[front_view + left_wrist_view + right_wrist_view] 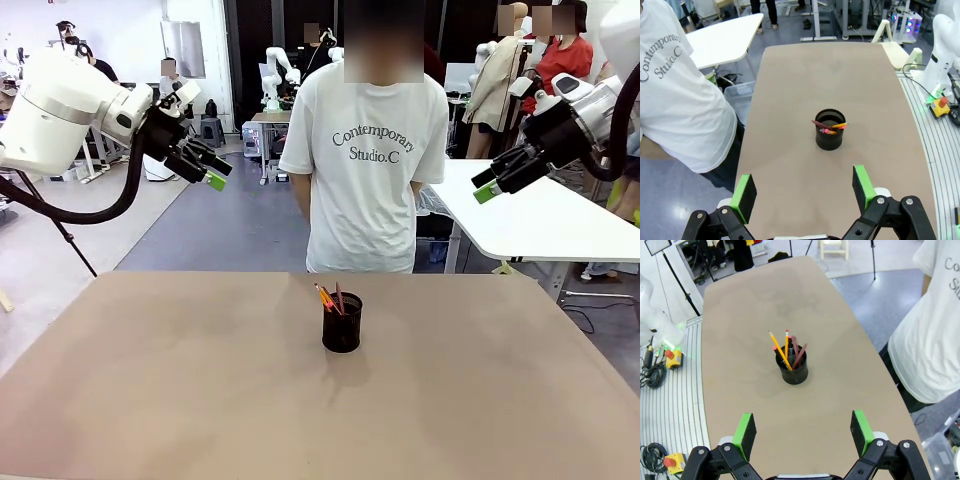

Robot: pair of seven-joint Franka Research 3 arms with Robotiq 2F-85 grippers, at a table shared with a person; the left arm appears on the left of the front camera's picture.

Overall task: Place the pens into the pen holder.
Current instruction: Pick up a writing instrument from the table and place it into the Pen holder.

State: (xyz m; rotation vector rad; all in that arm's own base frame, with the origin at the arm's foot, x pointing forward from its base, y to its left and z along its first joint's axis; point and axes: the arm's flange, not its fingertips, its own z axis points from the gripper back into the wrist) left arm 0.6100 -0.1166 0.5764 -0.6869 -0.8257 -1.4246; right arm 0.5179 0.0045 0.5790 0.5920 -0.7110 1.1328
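With the pens point(788, 351) already stood in the pen holder point(342, 324) at mid-table, nothing is left to be grasped (judged complete), so the left gripper point(207, 166) and right gripper point(493, 182), jaws spread empty, are best held high.

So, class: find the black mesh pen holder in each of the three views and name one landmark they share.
Front view: pen holder just right of table centre, before the person.
Left wrist view: pen holder mid-picture, above the end effector fingers.
Right wrist view: pen holder centre, pens sticking up.
Shared landmark: the person's white T-shirt.
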